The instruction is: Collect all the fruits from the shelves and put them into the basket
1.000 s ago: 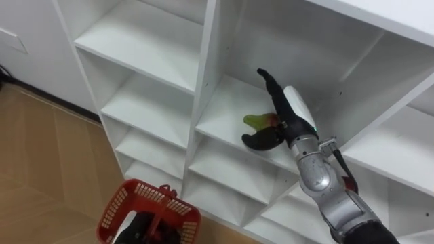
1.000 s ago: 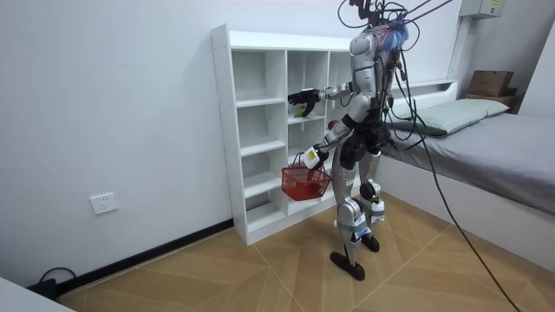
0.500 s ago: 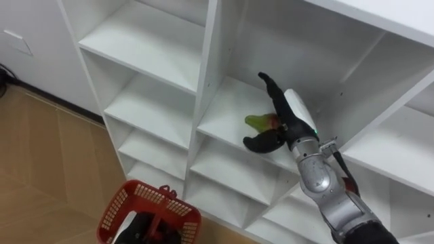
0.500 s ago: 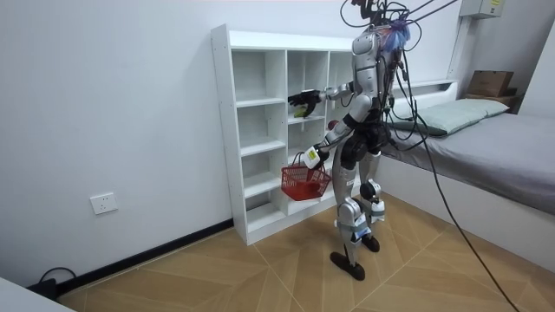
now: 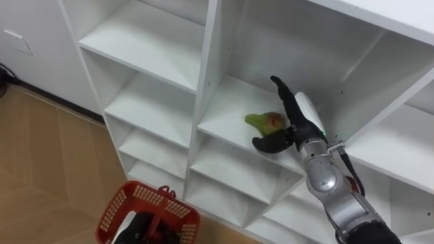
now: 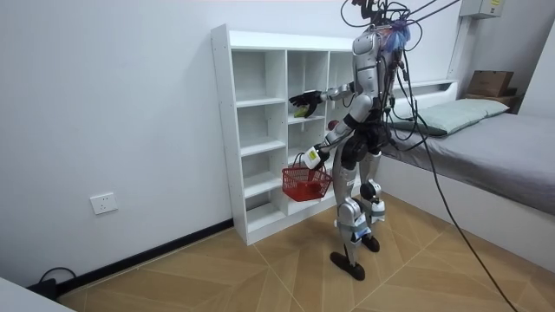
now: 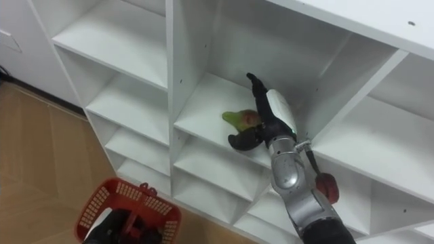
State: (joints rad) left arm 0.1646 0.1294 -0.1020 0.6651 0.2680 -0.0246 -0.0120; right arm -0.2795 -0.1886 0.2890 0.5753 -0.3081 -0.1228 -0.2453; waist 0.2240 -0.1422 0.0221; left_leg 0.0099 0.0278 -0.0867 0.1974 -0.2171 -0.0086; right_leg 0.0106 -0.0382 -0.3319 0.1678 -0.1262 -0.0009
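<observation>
Wood flooring (image 6: 217,277) runs up to a white wall, and against that wall stands the white closet (image 5: 203,81), an open unit of square compartments. A wall socket (image 6: 102,204) sits low on the room view's left, and a bed (image 6: 486,139) lies on its right. The robot stands upright facing the closet.

Its right arm is stretched into an upper compartment of the middle column. On that compartment's shelf board (image 5: 227,108) lies the fruit (image 5: 266,122), green with a red blush. The right hand (image 5: 296,122) is just behind the fruit. Its fingers (image 5: 281,91) point about level into the compartment, and its thumb (image 5: 268,144) is spread out low in front, so the fruit sits in the open fork between them, against the palm side. Nothing is closed round it, and it rests on the board.

The left hand (image 6: 312,157) is held low at the robot's side. Its fingers are curled round the handle of a red basket (image 5: 125,203), which hangs in front of the lower shelves. I cannot tell what lies inside the basket.
</observation>
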